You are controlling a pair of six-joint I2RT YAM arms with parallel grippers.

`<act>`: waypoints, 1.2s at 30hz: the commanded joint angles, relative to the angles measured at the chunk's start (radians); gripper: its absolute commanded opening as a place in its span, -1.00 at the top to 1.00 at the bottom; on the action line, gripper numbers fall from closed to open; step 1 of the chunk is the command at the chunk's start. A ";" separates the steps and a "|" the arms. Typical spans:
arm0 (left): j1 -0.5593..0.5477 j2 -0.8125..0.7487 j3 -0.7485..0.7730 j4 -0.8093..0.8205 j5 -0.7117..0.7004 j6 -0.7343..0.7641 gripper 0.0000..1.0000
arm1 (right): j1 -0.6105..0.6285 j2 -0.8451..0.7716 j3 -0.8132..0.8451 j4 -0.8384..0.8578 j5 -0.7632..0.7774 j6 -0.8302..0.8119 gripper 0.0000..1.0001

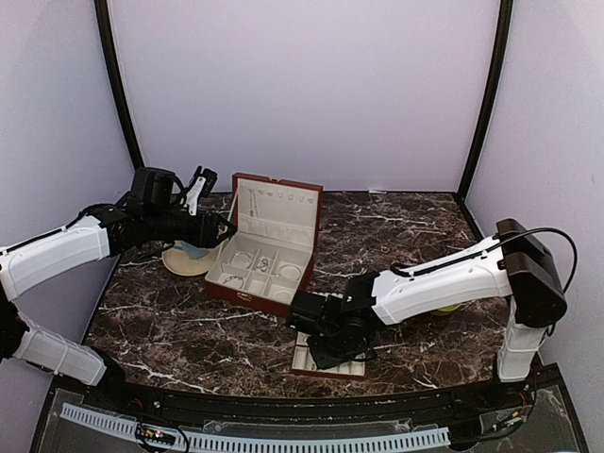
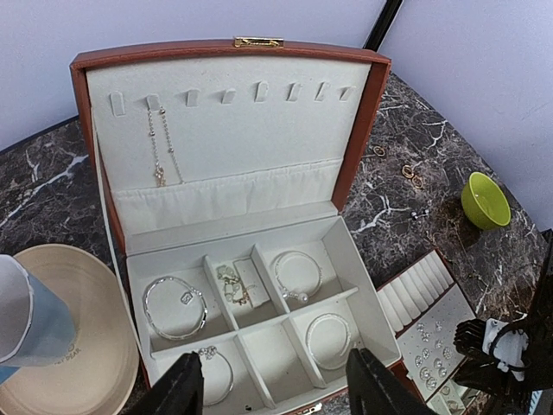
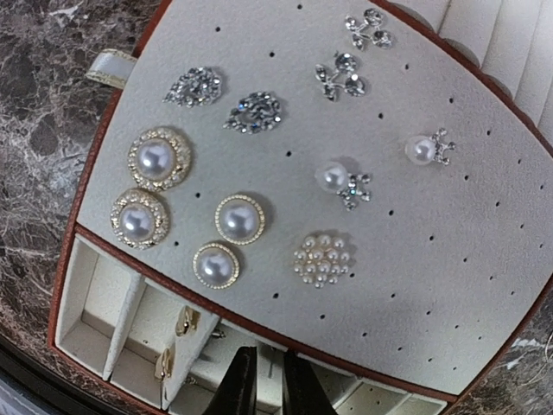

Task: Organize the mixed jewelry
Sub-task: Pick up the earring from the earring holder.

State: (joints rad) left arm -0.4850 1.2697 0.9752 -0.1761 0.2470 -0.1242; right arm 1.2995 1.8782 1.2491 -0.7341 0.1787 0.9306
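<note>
1. Right gripper point(image 3: 268, 373) hangs low over the near edge of the stud tray point(image 3: 484, 285). Its fingers are nearly together, with a slim gap between. Cannot tell whether some tiny piece is pinched there.
2. Left gripper point(image 2: 276, 373) has its fingers spread wide and holds nothing. It is poised just before the front wall of the open compartment box point(image 2: 229, 47).
3. Jewelry already in place:
   - pearl studs point(image 3: 240, 219) and crystal studs point(image 3: 255, 112) seated on the tray's perforated pad
   - hoop bracelets point(image 2: 175, 307) in the box, one to a compartment
   - a chain point(image 2: 160, 151) hung from a lid hook
4. Jewelry not yet placed: loose rings point(image 2: 406, 171) lie on the marble table point(image 2: 52, 173), beyond the box's right side and well apart from the left gripper. A green bowl point(image 2: 484, 201) stands further right.
5. Handling, as judged — every piece looks featherlight, hard and slick.
   - Rings lie flat and would likely skate away under a closing finger. Pinch across the band, with the fingertips down at the table.
   - Studs: take by the head, post down. The posts are thin and probably bend.
   - Bracelets look springy. Grip the wire, not the charm.
   - Chain is limp and prone to tangle — lift it by one end.
</note>
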 commanded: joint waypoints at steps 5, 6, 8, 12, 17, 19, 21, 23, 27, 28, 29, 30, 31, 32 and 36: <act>0.003 -0.020 -0.014 0.017 0.010 0.001 -0.20 | 0.014 0.038 0.040 -0.017 0.008 -0.012 0.74; 0.002 -0.020 -0.014 0.017 0.009 0.001 -0.20 | 0.017 0.044 0.044 -0.020 0.009 -0.012 0.74; 0.003 -0.019 -0.014 0.016 0.008 0.001 -0.20 | 0.019 0.056 0.052 -0.036 0.020 -0.005 0.76; 0.002 -0.027 -0.017 0.017 0.001 0.001 -0.20 | 0.020 0.063 0.062 -0.058 0.047 0.010 0.86; 0.003 -0.048 -0.030 0.034 -0.017 0.001 -0.20 | 0.020 0.041 0.049 -0.055 0.063 0.032 1.00; 0.002 -0.058 -0.037 0.042 -0.021 0.000 -0.20 | 0.020 0.015 0.040 -0.041 0.072 0.034 1.00; 0.002 -0.073 -0.046 0.055 -0.022 0.000 -0.20 | 0.017 -0.023 0.028 -0.019 0.088 0.030 1.00; 0.002 -0.084 -0.059 0.072 -0.020 -0.002 -0.19 | 0.012 -0.066 0.009 0.012 0.095 0.025 1.00; 0.002 -0.103 -0.078 0.102 -0.010 0.005 -0.20 | -0.008 -0.153 -0.055 0.105 0.074 0.010 1.00; 0.002 -0.105 -0.082 0.106 -0.008 0.007 -0.20 | -0.016 -0.173 -0.073 0.135 0.056 0.003 1.00; 0.002 -0.108 -0.085 0.114 -0.004 0.007 -0.20 | -0.020 -0.190 -0.090 0.159 0.042 -0.002 1.00; 0.002 -0.108 -0.088 0.117 -0.002 0.007 -0.20 | -0.024 -0.205 -0.104 0.180 0.033 -0.007 1.00; 0.002 -0.106 -0.088 0.120 0.005 0.008 -0.20 | -0.027 -0.220 -0.117 0.201 0.026 -0.014 1.00; 0.002 -0.105 -0.088 0.122 0.012 0.009 -0.20 | -0.028 -0.232 -0.127 0.217 0.023 -0.020 1.00; 0.001 -0.101 -0.099 0.156 0.097 0.014 -0.16 | -0.056 -0.284 -0.171 0.297 0.015 -0.044 1.00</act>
State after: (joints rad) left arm -0.4850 1.1908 0.8989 -0.0807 0.2634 -0.1230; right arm 1.2697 1.6394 1.1225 -0.5529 0.2127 0.9169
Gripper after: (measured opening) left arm 0.587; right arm 0.004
